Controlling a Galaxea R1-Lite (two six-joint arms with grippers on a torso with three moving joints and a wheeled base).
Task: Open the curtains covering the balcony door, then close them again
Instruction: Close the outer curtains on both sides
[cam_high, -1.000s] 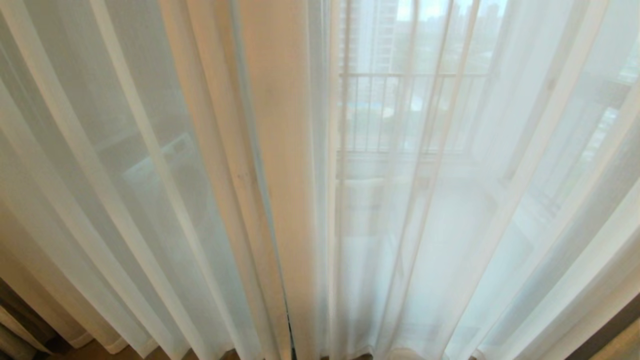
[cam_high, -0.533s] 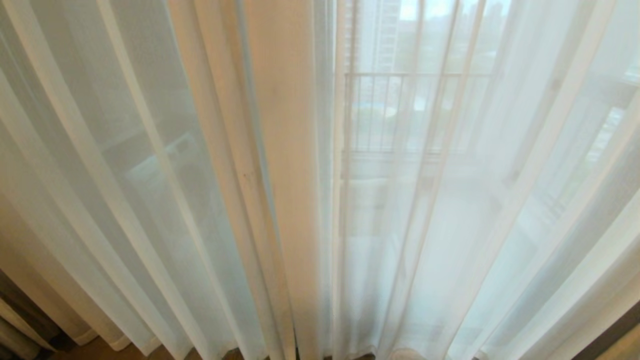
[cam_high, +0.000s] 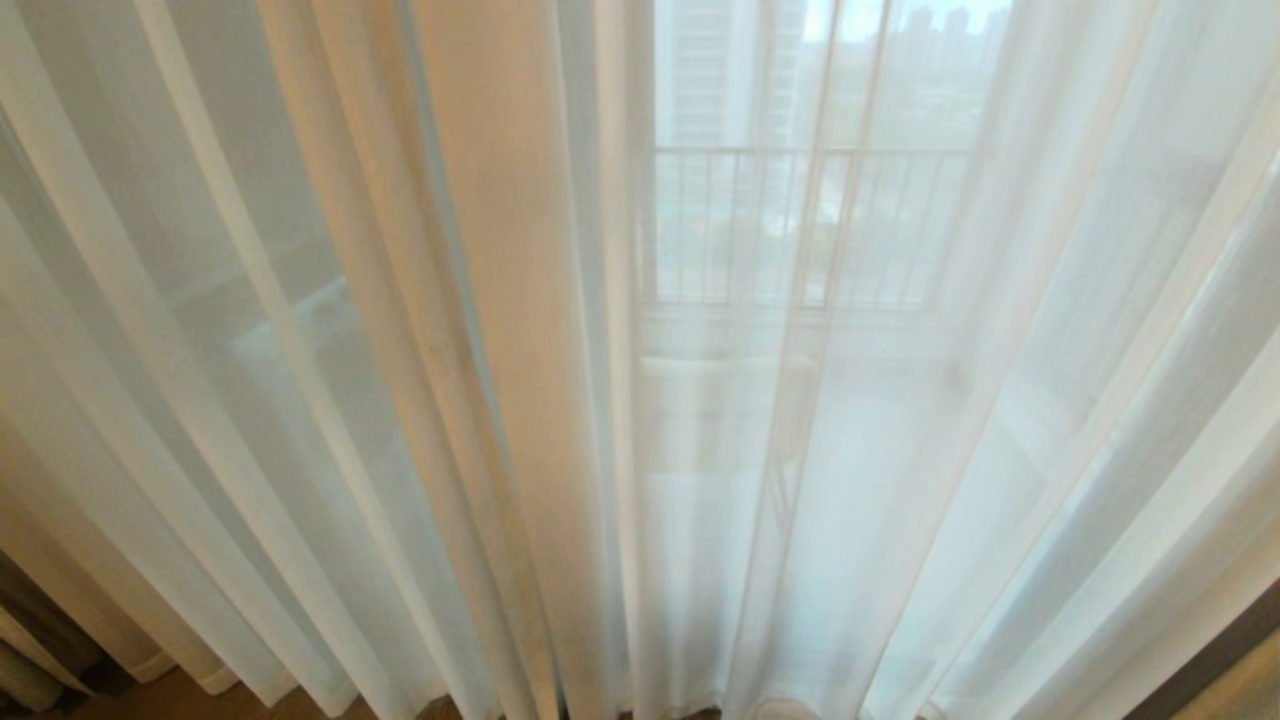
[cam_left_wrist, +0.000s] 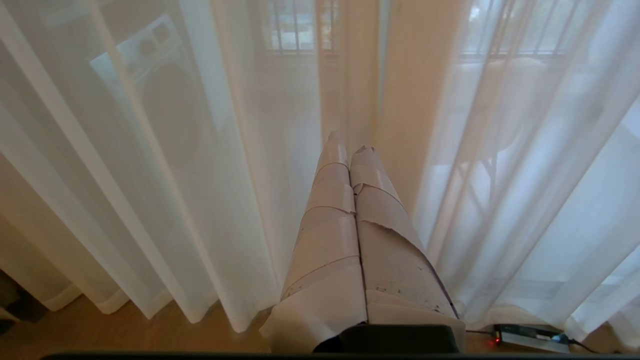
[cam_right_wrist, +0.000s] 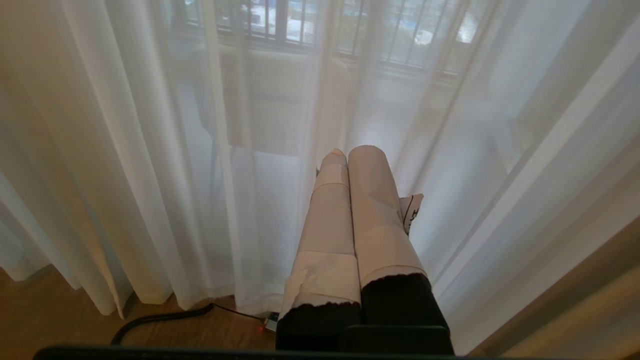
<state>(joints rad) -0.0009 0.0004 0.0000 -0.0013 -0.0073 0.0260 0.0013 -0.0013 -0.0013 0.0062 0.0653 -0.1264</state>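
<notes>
As the whole head view has slid sideways since the earlier pictures, the change reads as the camera moving, not the fabric.

Curtains: the sheer white curtains (cam_high: 300, 330) hang drawn across the opening in full pleats down to the floor, with a denser cream fold (cam_high: 500, 300) near the middle; a darker heavy drape edge (cam_high: 40, 640) shows at the far left.

Balcony door: the balcony door (cam_high: 640, 330) is only dimly seen as glass and a faint upright line through the sheer; it is covered.

Beyond: the railing (cam_high: 800, 225) and tall buildings show through the cloth.

Shift: the cream fold and railing sit further left than half a second ago, while the pleats keep their shape.

Meaning: in my judgement the robot is lining up on the middle; opening has not begun.

Left hand: the left hand (cam_left_wrist: 350, 150) is pressed shut, empty, pointing at the cream fold, just short of it.

Right hand: the right hand (cam_right_wrist: 350, 152) is likewise shut and empty, near the sheer.

Floor: a black cable (cam_right_wrist: 160, 320) lies below the hem.
</notes>
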